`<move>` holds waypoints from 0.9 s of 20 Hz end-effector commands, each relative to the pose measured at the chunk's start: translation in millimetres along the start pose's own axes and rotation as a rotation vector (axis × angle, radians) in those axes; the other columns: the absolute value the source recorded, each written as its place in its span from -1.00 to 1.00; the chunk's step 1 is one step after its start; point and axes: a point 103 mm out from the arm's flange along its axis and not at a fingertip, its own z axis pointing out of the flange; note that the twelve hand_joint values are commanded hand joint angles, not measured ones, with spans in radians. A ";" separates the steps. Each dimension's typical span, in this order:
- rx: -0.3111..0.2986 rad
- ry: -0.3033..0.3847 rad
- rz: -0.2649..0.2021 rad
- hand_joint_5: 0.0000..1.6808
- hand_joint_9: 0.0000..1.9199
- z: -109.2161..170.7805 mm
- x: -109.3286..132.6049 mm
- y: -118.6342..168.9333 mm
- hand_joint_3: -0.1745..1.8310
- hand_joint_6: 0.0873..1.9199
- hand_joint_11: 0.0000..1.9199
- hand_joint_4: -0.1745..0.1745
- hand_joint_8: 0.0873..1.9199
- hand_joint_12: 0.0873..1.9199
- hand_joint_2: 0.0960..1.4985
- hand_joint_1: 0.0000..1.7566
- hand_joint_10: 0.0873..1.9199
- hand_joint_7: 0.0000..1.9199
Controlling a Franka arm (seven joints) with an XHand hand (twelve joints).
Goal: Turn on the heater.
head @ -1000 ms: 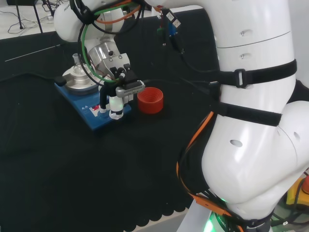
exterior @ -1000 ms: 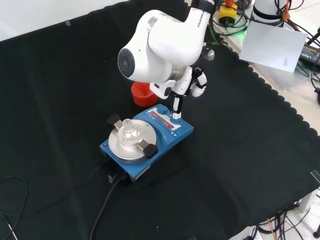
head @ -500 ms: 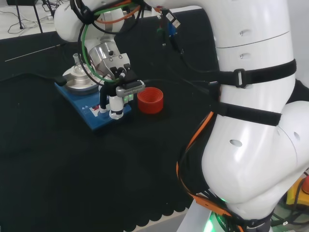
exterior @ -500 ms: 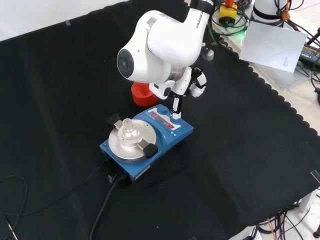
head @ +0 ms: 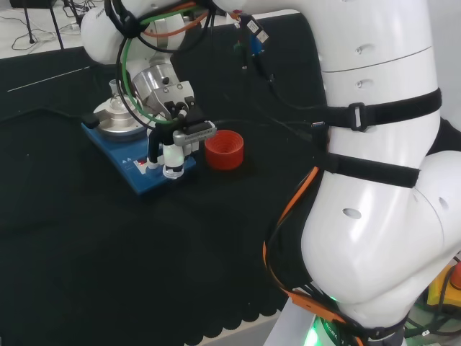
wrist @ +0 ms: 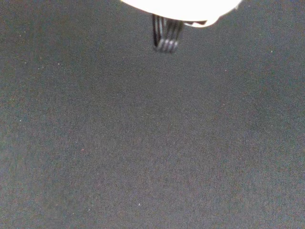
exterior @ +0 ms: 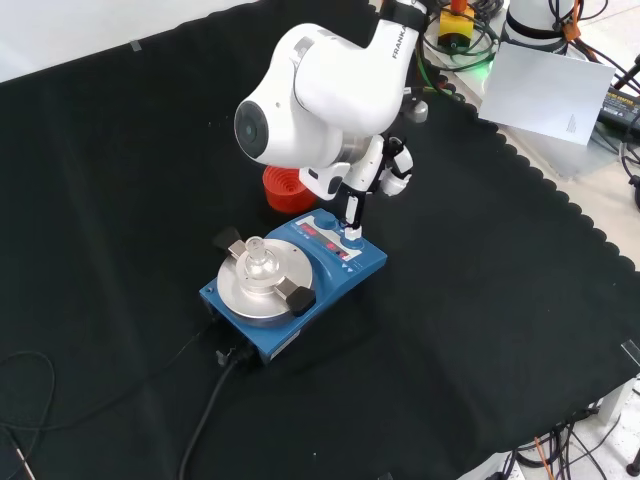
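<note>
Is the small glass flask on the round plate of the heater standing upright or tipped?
Upright. In the front view the flask stands with its neck up on the heater, at the middle of the plate.

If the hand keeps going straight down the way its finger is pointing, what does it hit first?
Most likely the heater's blue control panel. In the front view the hand points one finger straight down onto it, and the tip looks at or just above the panel; whether it touches I cannot tell.
</note>
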 end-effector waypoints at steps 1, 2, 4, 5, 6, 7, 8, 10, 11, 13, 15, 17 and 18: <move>0.004 0.002 -0.005 -0.60 0.84 0.7 -0.6 -0.9 0.35 -1.00 0.82 -0.11 0.64 0.95 -0.24 0.65 0.83 0.67; 0.001 0.001 -0.007 -0.60 0.84 -1.2 0.1 -3.2 0.36 -1.00 0.82 -0.11 0.64 0.95 -0.24 0.65 0.83 0.67; -0.006 -0.002 -0.010 -0.60 0.84 -6.6 1.4 -9.6 0.36 -1.00 0.82 -0.11 0.64 0.95 -0.24 0.65 0.83 0.67; -0.009 -0.005 -0.011 -0.60 0.84 -9.9 2.4 -13.0 0.36 -1.00 0.82 -0.11 0.64 0.95 -0.24 0.65 0.83 0.67; -0.013 -0.009 -0.013 -0.60 0.84 -13.4 3.7 -16.4 0.36 -1.00 0.82 -0.11 0.64 0.95 -0.24 0.65 0.83 0.67; -0.020 -0.011 -0.016 -0.59 0.84 -16.5 4.9 -19.2 0.36 -1.00 0.82 -0.11 0.64 0.95 -0.24 0.65 0.83 0.67; -0.025 -0.011 -0.018 -0.59 0.84 -19.2 5.9 -21.7 0.36 -1.00 0.82 -0.11 0.64 0.95 -0.24 0.65 0.83 0.67; -0.038 -0.008 -0.023 -0.59 0.84 -23.3 6.7 -26.0 0.36 -1.00 0.82 -0.11 0.64 0.95 -0.24 0.65 0.83 0.67; -0.041 -0.008 -0.022 -0.59 0.84 -24.9 6.9 -27.6 0.36 -1.00 0.82 -0.11 0.64 0.95 -0.24 0.65 0.83 0.67; -0.047 -0.006 -0.020 -0.59 0.84 -26.8 6.2 -30.0 0.36 -1.00 0.82 -0.11 0.64 0.94 -0.24 0.65 0.83 0.67; -0.051 -0.001 -0.019 -0.59 0.84 -27.3 4.5 -31.1 0.36 -1.00 0.82 -0.11 0.64 0.94 -0.25 0.65 0.83 0.67; -0.062 0.003 -0.019 -0.59 0.84 -27.8 3.6 -32.1 0.36 -1.00 0.82 -0.11 0.64 0.94 -0.25 0.65 0.83 0.67; -0.072 0.004 -0.019 -0.59 0.84 -28.1 3.0 -33.1 0.36 -1.00 0.82 -0.11 0.64 0.94 -0.25 0.65 0.83 0.67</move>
